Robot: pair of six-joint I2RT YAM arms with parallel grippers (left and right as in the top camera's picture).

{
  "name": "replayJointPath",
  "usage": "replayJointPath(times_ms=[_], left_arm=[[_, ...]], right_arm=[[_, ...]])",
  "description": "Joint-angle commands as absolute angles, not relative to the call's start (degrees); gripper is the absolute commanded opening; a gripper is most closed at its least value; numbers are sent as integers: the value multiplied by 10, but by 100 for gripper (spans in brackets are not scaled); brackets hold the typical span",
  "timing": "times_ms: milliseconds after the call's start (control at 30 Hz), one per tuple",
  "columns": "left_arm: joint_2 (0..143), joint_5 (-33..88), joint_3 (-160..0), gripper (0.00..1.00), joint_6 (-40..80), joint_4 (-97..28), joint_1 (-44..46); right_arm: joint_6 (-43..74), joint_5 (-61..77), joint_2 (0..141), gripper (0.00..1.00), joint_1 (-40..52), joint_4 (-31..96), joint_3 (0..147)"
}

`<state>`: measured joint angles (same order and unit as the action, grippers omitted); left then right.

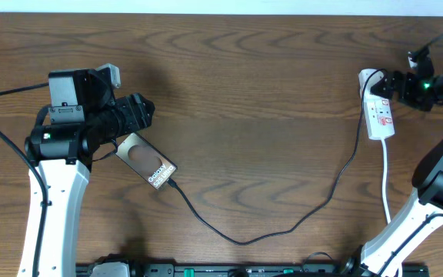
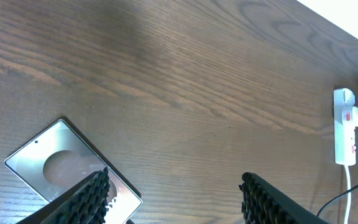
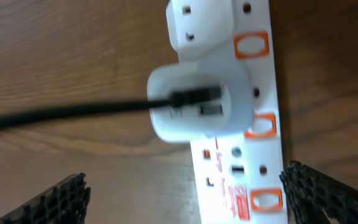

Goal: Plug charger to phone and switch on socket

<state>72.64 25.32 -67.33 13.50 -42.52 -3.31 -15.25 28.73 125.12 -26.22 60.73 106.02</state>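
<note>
The phone (image 1: 151, 163) lies flat at the left, with a brown oval and white lettering; it also shows in the left wrist view (image 2: 61, 163). The thin black charger cable (image 1: 283, 228) meets the phone's lower right end and loops across to a white adapter (image 3: 201, 102) plugged into the socket (image 1: 381, 115). The socket is a white strip with orange-red switches (image 3: 252, 45). My left gripper (image 1: 138, 115) is open and empty well above the table. My right gripper (image 1: 394, 80) is open over the socket's far end, its fingers either side of the strip (image 3: 185, 199).
The socket's white lead (image 1: 386, 181) runs toward the front edge beside the right arm's base. The socket also shows far right in the left wrist view (image 2: 344, 127). The wooden tabletop (image 1: 252, 100) spans the middle.
</note>
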Motion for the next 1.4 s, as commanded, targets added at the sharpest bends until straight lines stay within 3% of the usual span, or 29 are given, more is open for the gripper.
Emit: replayJointPath(times_ms=[0, 1367], left_arm=[[730, 247, -685, 66, 135, -428, -31], [768, 248, -685, 66, 135, -432, -31]], right_arm=[[-137, 239, 1249, 99, -247, 593, 1060], [-137, 347, 1334, 99, -246, 581, 1060]])
